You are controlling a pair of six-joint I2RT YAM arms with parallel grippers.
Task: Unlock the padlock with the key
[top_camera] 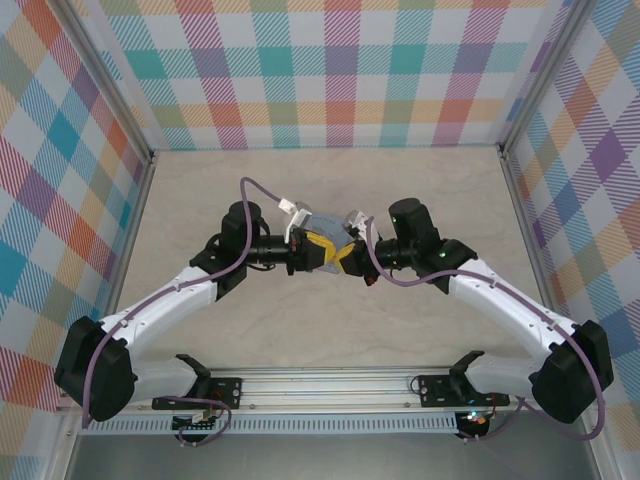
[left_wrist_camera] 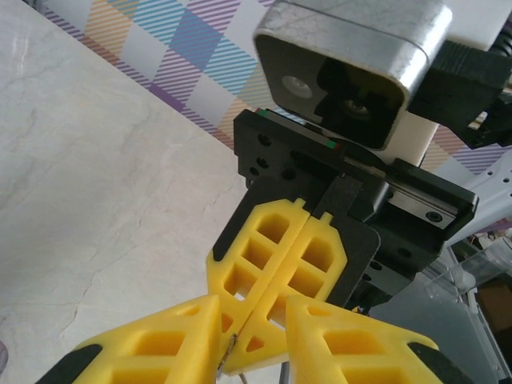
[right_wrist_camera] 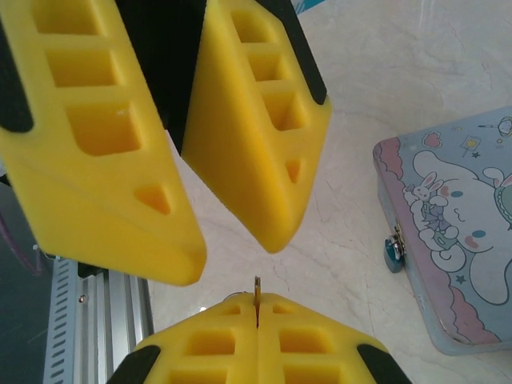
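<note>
Right gripper (right_wrist_camera: 257, 310) clamps your key (right_wrist_camera: 257, 290); left gripper (right_wrist_camera: 228, 260) gapes near it; you've not reached the padlock (right_wrist_camera: 393, 250), so unlocking remains.

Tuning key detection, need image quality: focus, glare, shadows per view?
Right wrist: crisp; the key pinched in the right gripper and the padlock at the edge of the tin read clearly, pale table bright, not blown out. Left wrist: even light, mild sheen on the metal camera housing. Top external: soft shadows under the arms, key too small to resolve.
</note>
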